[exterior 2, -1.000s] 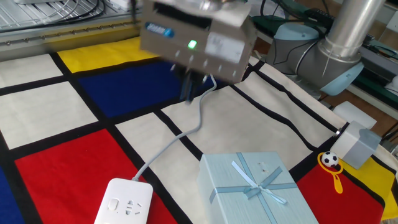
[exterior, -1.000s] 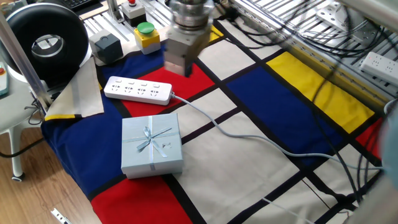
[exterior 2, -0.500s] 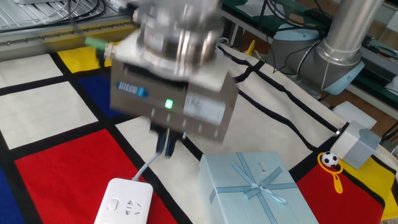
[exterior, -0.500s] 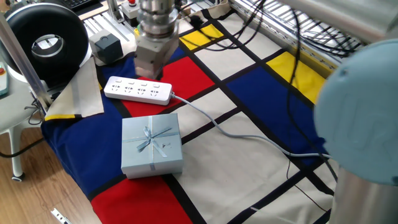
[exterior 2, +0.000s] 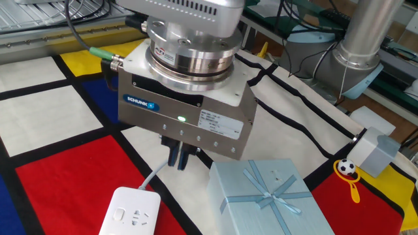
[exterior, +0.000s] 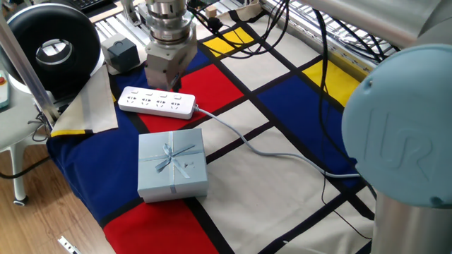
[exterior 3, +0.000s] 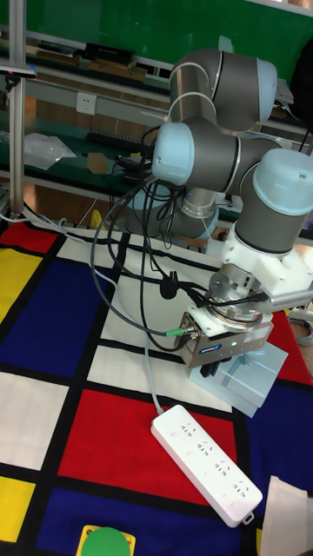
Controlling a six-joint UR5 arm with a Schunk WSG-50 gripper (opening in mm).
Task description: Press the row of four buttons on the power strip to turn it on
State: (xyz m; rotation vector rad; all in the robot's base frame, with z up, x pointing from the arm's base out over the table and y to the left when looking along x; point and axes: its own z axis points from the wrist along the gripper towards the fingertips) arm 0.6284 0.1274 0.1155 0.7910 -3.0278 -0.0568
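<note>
While hovering clear above the cable end of the power strip (exterior: pixel 157 102), gripper (exterior 2: pixel 177 156) fingers touching, holding nothing; strip's long axis runs away from cable, four buttons (exterior 3: pixel 209 441) along it.

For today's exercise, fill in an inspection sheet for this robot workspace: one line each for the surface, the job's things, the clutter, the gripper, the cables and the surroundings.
Surface: tablecloth in red, blue, yellow and white blocks with black lines.
Job's things: power strip lies flat on the cloth, with its row of four buttons; nothing touches them.
Clutter: pale blue gift box with ribbon, beside the strip; small ball-topped yellow toy; green round button.
Gripper: gripper hangs above the cloth near the strip's cable end; its fingers are shut.
Cables: pale grey cable runs from the strip across the cloth; dark cables hang from the arm.
Surroundings: black round device; metal racks behind.
</note>
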